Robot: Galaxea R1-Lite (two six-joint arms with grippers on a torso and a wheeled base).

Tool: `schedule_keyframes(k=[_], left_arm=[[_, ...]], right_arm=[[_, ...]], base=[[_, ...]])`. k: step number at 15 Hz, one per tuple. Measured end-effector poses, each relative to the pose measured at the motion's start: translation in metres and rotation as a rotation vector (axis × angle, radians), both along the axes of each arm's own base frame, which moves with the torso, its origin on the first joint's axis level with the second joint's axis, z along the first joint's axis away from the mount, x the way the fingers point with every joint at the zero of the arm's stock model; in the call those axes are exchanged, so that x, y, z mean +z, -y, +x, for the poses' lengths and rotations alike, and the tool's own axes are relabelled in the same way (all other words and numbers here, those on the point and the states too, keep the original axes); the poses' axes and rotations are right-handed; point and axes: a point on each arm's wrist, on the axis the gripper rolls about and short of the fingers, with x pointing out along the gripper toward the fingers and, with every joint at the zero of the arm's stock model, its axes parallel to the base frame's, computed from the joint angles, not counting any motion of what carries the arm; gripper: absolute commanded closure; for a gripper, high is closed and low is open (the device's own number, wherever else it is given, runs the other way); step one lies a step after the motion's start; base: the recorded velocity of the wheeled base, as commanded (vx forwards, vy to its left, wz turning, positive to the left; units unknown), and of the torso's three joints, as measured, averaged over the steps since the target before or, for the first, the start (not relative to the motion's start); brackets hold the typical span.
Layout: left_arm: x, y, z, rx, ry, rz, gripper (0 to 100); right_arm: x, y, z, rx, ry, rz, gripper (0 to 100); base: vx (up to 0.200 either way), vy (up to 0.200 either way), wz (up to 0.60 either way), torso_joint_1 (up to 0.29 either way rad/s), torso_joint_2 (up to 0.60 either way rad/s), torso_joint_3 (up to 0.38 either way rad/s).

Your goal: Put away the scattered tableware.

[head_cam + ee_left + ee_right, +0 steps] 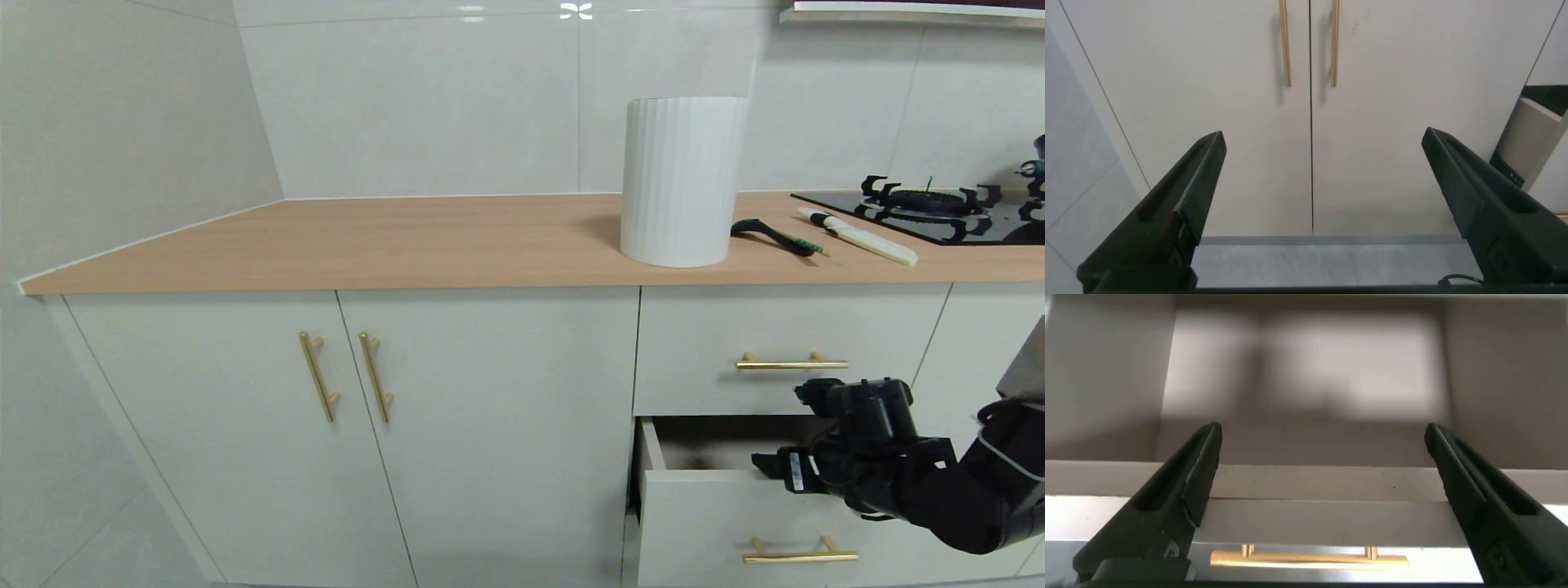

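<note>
Two end effectors up close, both released, fingers spread wide and empty. Down low on the left side, left end effector (pixel 1321 139), squared up to the white cabinet doors (pixel 1388 122), with twin gold door handles (pixel 1285 41) upright on either side of the seam.

Over on the right, right end effector (pixel 782 429), hovering at the pulled-out front of the open lower drawer (pixel 653 457), jaws gaping toward the pale drawer interior (pixel 1306 376). Below it on the drawer front, a gold bar handle (pixel 800 556). Directly above, the upper drawer (pixel 784 318), shut, with its own gold pull (pixel 792 362).

Up and farther back, a wood-toned counter (pixel 367 245). Toward its right, a tall white ribbed container (pixel 682 180), standing upright. Just beside that, on the hob side, a black-handled utensil (pixel 771 235) lying flat, a touch of green at its tip; hard to tell what kind. Next along, a long cream-white utensil (pixel 857 235), also flat, near the edge of the black hob (pixel 931 214). Both pieces of tableware up on the counter, well apart from the open drawer below.

Behind everything, a glossy tiled wall (pixel 424 98).
</note>
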Motion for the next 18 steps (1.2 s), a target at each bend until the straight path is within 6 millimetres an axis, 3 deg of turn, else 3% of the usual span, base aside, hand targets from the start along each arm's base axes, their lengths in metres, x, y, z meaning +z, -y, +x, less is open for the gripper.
schedule_keyframes(k=[8, 18], left_arm=[[0.0, 0.0, 0.0, 0.0, 0.0, 0.0, 0], [0.0, 0.0, 0.0, 0.0, 0.0, 0.0, 0]], right_arm=[[0.032, 0.003, -0.03, 0.103, -0.153, -0.067, 0], [0.037, 0.005, -0.055, 0.225, -0.336, -0.183, 0]], base=[[0.0, 0.0, 0.0, 0.0, 0.0, 0.0], [0.0, 0.0, 0.0, 0.0, 0.0, 0.0]])
